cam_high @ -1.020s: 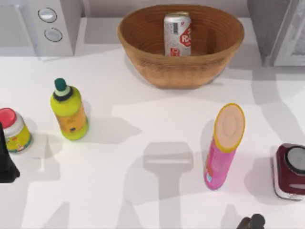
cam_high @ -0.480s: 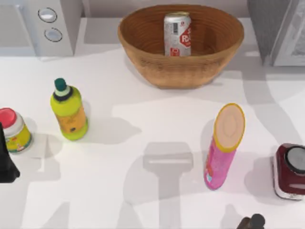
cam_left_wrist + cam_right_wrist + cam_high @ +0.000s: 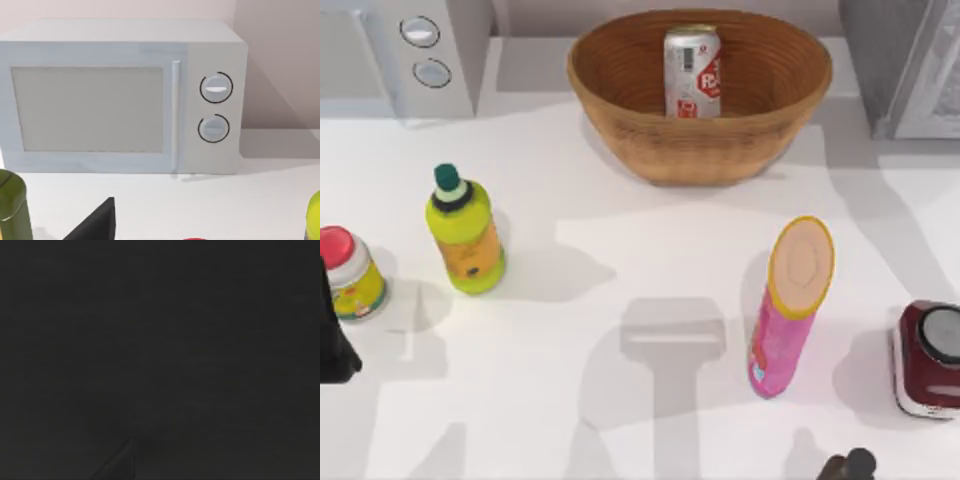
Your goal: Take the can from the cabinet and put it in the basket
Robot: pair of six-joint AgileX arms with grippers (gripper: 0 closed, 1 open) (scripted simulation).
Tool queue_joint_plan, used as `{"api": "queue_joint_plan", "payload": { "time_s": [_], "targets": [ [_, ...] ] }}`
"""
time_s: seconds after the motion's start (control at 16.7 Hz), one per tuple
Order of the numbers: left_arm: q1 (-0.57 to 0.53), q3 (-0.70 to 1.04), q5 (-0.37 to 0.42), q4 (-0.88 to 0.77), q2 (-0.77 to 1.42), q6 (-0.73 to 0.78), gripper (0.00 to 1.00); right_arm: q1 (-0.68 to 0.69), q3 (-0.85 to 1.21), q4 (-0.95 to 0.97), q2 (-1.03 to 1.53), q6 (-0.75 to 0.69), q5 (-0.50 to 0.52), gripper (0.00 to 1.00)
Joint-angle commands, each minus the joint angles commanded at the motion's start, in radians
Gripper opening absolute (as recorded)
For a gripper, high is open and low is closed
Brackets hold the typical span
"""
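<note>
Your can [image 3: 692,72] stands upright inside the basket [image 3: 620,110], far from both arms: the left arm [image 3: 332,335] sits at the table's left edge, the right arm [image 3: 848,466] out of the top view. You cannot tell either gripper's finger state; the right wrist view is dark.

A broad bare stretch of the worktop [image 3: 650,250] is left open at its middle. The far edge is blocked by the basket [image 3: 700,150], the right side by the pink tube [image 3: 790,310] and dark red jar [image 3: 925,365], the left edge by the green bottle [image 3: 465,235].
</note>
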Motion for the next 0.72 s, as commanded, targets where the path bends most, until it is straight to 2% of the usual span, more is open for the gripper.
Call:
{"api": "queue_joint_plan", "payload": {
  "time_s": [0.36, 0.72],
  "targets": [
    [0.000, 0.000, 0.000, 0.000, 0.000, 0.000, 1.00, -0.010, -0.111, 0.025, -0.104, -0.004, -0.021, 1.00],
    [0.000, 0.000, 0.000, 0.000, 0.000, 0.000, 1.00, -0.085, -0.500, 0.117, -0.418, -0.008, -0.108, 1.00]
  ]
}}
